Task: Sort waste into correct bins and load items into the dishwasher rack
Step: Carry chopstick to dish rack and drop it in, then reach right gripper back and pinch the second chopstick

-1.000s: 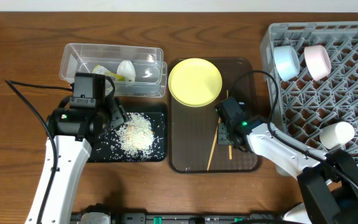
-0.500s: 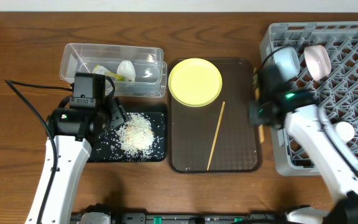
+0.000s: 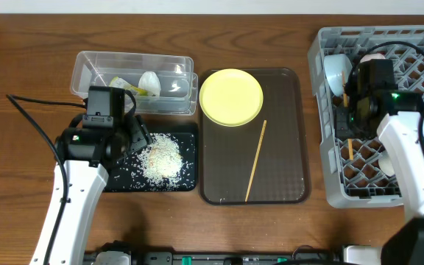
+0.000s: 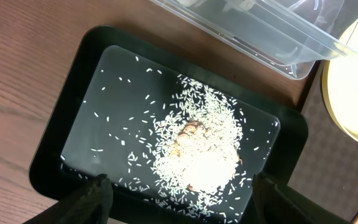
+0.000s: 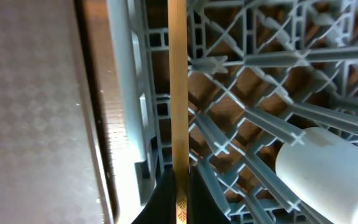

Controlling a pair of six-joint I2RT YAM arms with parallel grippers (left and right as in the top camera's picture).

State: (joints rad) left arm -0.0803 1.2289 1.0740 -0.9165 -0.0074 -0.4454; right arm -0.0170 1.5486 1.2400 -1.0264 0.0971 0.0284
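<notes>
My right gripper is shut on a wooden chopstick and holds it over the left part of the grey dishwasher rack, also in the overhead view. The second chopstick lies on the brown tray next to the yellow plate. My left gripper is open and empty above the black tray, which holds rice. The clear tub holds the snack wrapper and white paper.
In the rack a light blue bowl stands at the left edge; another bowl is mostly hidden behind my right arm. A white cup lies on the rack grid right of the held chopstick.
My right gripper lifted one chopstick off the brown tray and carried it right, over the rack. The other chopstick stays on the tray. My left arm has not moved.
</notes>
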